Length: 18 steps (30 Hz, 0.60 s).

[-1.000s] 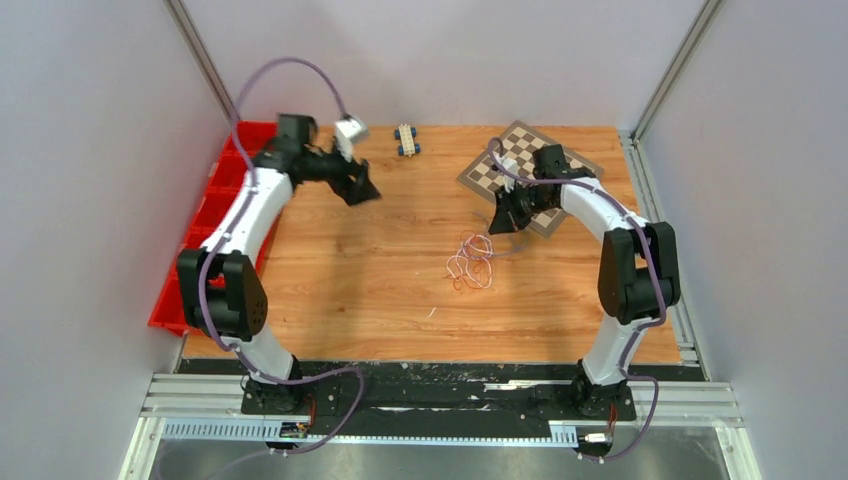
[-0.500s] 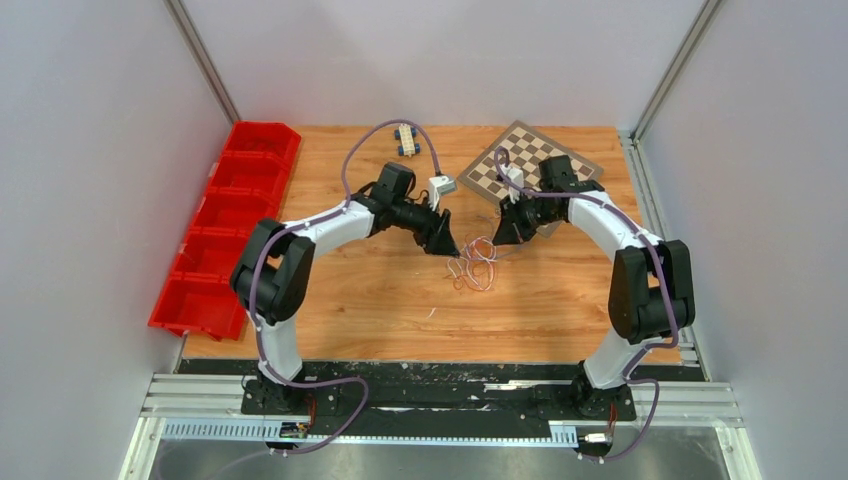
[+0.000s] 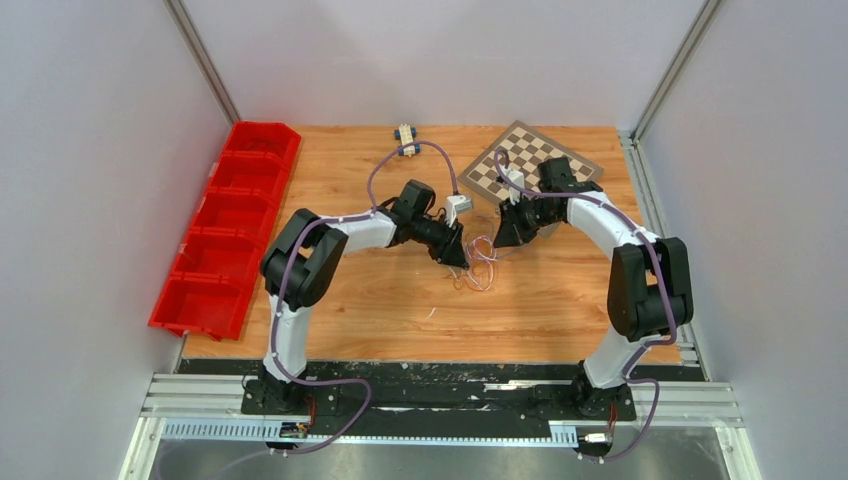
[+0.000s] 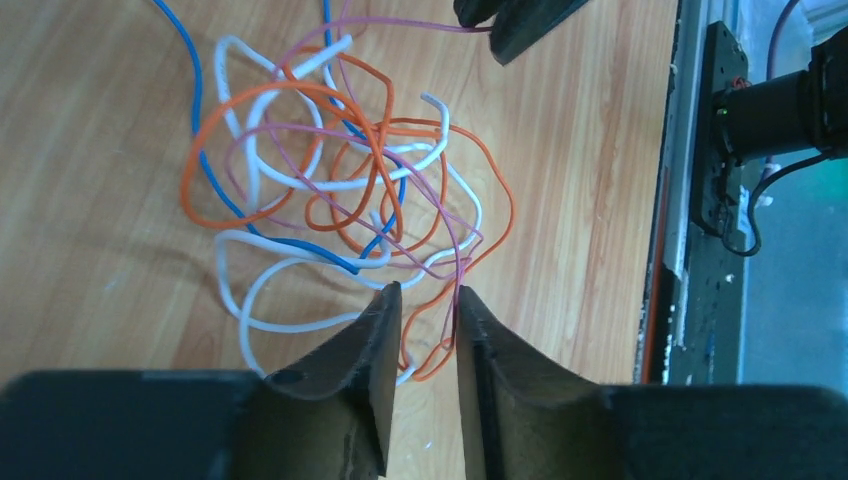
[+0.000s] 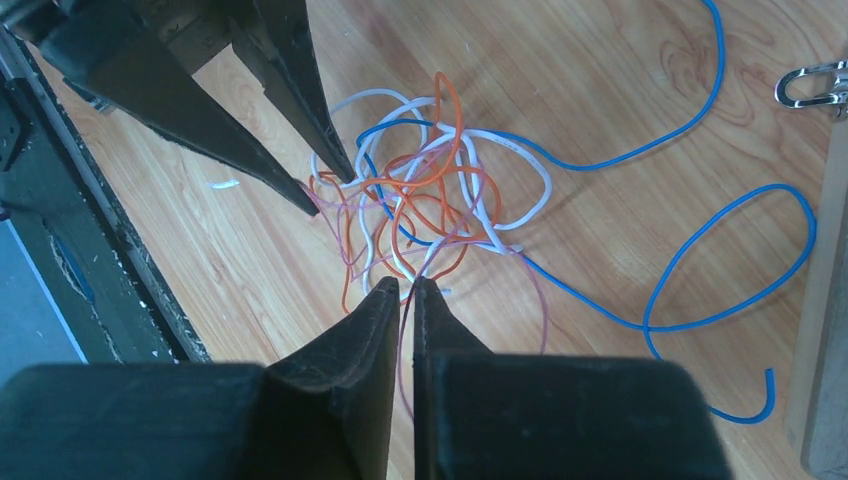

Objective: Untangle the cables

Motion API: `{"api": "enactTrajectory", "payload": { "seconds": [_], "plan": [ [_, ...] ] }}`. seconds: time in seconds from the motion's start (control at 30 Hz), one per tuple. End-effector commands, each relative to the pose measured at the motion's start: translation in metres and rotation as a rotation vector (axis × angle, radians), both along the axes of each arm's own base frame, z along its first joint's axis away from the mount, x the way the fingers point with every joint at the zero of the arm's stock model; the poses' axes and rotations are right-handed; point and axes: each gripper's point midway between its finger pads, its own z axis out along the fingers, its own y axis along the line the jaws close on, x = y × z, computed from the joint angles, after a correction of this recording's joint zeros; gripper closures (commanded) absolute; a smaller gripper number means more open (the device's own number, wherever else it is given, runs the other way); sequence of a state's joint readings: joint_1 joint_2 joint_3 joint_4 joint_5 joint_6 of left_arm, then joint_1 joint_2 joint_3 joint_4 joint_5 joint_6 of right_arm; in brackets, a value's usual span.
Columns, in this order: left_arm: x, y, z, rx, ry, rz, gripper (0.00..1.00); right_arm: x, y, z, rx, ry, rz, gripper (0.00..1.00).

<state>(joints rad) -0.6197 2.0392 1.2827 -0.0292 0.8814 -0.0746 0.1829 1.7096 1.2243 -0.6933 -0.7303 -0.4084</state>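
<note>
The cables [image 3: 480, 265] lie as a small knot of thin white, orange, purple and blue wires [image 4: 340, 180] mid-table. My left gripper [image 3: 462, 260] is at the knot's left edge. Its jaws [image 4: 428, 290] stand open with a narrow gap, and purple and orange strands run between them. My right gripper [image 3: 497, 240] is at the knot's far right side. It [image 5: 407, 283] is open only by a slit, and a purple strand runs through that gap. A long blue cable [image 5: 700, 230] trails away from the knot [image 5: 420, 200]. The two grippers face each other across it.
A chessboard [image 3: 530, 160] lies at the back right, under the right arm. Red bins [image 3: 225, 230] line the left edge. A small toy block [image 3: 405, 138] sits at the back. A metal clip [image 5: 815, 85] lies by the board's edge.
My left arm has swung from the back left across to the knot, its jaws narrowing around strands. My right gripper shifted slightly toward the knot, and its jaws parted a little.
</note>
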Motion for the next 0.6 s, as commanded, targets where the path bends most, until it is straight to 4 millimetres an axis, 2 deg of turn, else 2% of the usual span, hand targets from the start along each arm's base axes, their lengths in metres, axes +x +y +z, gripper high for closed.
{"api": "enactTrajectory", "payload": {
  "seconds": [0.0, 0.03, 0.1, 0.17, 0.23, 0.33, 0.43, 0.57],
  "plan": [
    [0.003, -0.018, 0.015, -0.054, -0.055, -0.034, 0.73, 0.006, 0.001, 0.002, 0.008, -0.015, -0.011, 0.81],
    [0.002, -0.016, 0.014, -0.049, -0.053, -0.032, 0.85, 0.006, 0.000, 0.003, 0.008, -0.018, -0.011, 0.71],
    [0.000, -0.014, 0.022, -0.059, -0.064, -0.028, 0.99, 0.003, 0.000, 0.006, 0.016, -0.027, -0.003, 0.55],
    [-0.001, -0.013, 0.041, -0.088, -0.081, -0.026, 1.00, 0.001, 0.002, 0.006, 0.027, -0.020, -0.014, 0.43],
    [-0.002, -0.012, 0.051, -0.105, -0.082, -0.019, 1.00, 0.003, 0.004, 0.000, 0.013, -0.008, -0.065, 0.35],
    [0.004, -0.011, 0.058, -0.126, -0.041, 0.020, 1.00, 0.006, 0.008, -0.009, 0.023, -0.001, -0.118, 0.30],
    [0.014, -0.010, 0.061, -0.145, 0.012, 0.060, 1.00, 0.012, 0.006, -0.025, 0.012, -0.015, -0.181, 0.32],
    [0.018, -0.007, 0.071, -0.153, 0.001, 0.060, 1.00, 0.037, 0.007, -0.036, 0.002, -0.042, -0.261, 0.36]
  ]
}}
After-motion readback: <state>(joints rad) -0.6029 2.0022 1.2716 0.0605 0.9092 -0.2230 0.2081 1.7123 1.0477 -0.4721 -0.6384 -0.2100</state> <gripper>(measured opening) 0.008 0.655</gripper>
